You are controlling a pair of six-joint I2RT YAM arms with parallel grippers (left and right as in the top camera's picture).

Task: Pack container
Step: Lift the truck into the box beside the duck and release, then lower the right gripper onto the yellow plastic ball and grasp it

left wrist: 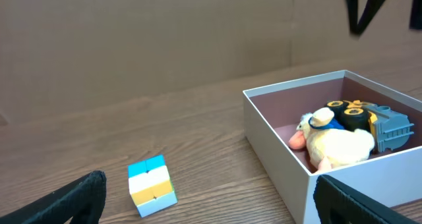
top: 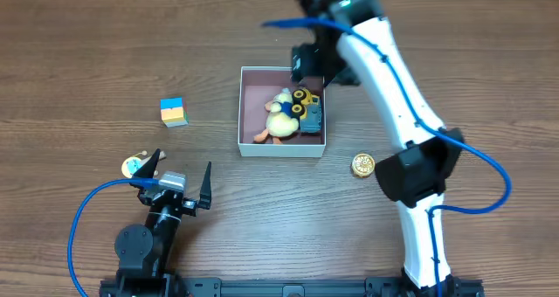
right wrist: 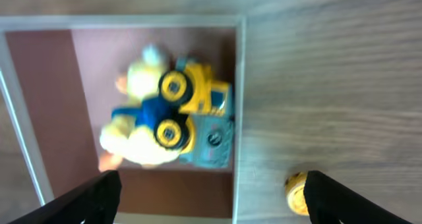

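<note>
The container [top: 249, 80], a square white-walled box with a mauve floor, sits at the table's middle. It holds a yellow plush duck [top: 279, 115] and a yellow and grey-blue toy truck [top: 308, 107]. My right gripper [top: 307, 67] hovers open and empty above the box's far right corner; its view shows the box [right wrist: 39, 66], the duck [right wrist: 135, 141] and the truck [right wrist: 198, 112] below. My left gripper [top: 182, 173] is open and empty near the front left; its view shows the box [left wrist: 273, 141] ahead at right.
A blue, white and orange cube [top: 173, 112] lies left of the box, also in the left wrist view [left wrist: 151, 184]. A gold round object [top: 363, 164] lies right of the box, also in the right wrist view [right wrist: 298, 192]. A small round trinket [top: 132, 166] lies by my left gripper.
</note>
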